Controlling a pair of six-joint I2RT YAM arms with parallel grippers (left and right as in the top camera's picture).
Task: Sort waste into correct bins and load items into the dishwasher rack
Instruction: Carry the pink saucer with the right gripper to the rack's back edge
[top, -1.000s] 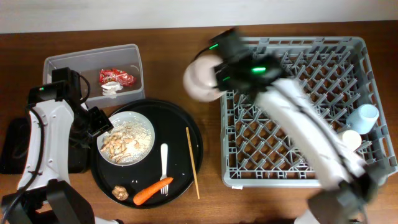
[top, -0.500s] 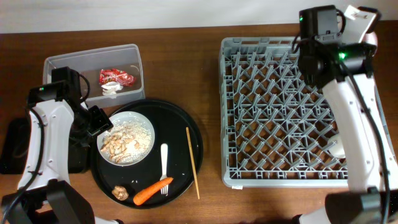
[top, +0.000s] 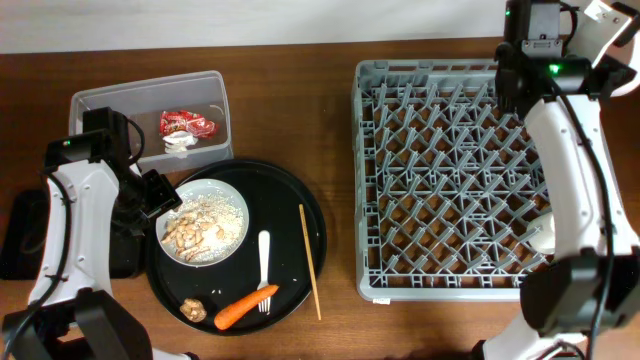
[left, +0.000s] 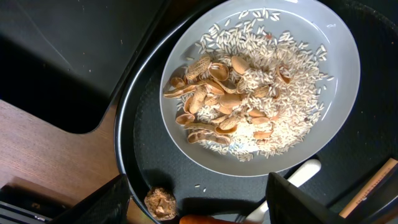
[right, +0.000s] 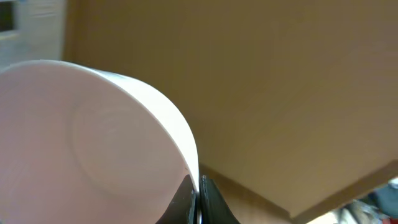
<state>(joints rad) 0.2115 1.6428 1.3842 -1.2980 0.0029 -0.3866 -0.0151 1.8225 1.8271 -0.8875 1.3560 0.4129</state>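
At 9 o'clock on the tabletop, your left claw (top: 160, 197) hangs released, fingers spread wide, over the 9 o'clock rim of the plate (top: 240, 205). The left wrist view shows both fingers well apart low in the picture, touching nothing. The plate sits at 10 o'clock on the round tray (top: 290, 220) and carries the scraps (top: 195, 228) (rice-like grains and peanut shells, seen close up).

On the same tray the fork (top: 263, 262) lies near the centre, and the carrot (top: 245, 306) lies at 6 o'clock, touching the fork's lower end. A brown lump (top: 195, 311) sits at 7 o'clock, and the chopstick (top: 309, 262) lies along the 3 o'clock edge.

Beyond the tray at 11 o'clock stands the tub (top: 215, 90), with the red wrapper (top: 187, 124) and white wrapper (top: 178, 143) inside, touching each other. The black tray (top: 20, 235) lies at 9 o'clock, mostly under your left arm.

Your right claw (right: 198, 199) is clenched on the rim of the bowl (right: 93, 143), with brown wood behind it. From overhead that arm reaches past the 1 o'clock corner of the rack (top: 450, 180), so you can see only part of the bowl there. A pale cup (top: 543, 235) shows at the rack's 4 o'clock side, partly hidden by the arm.
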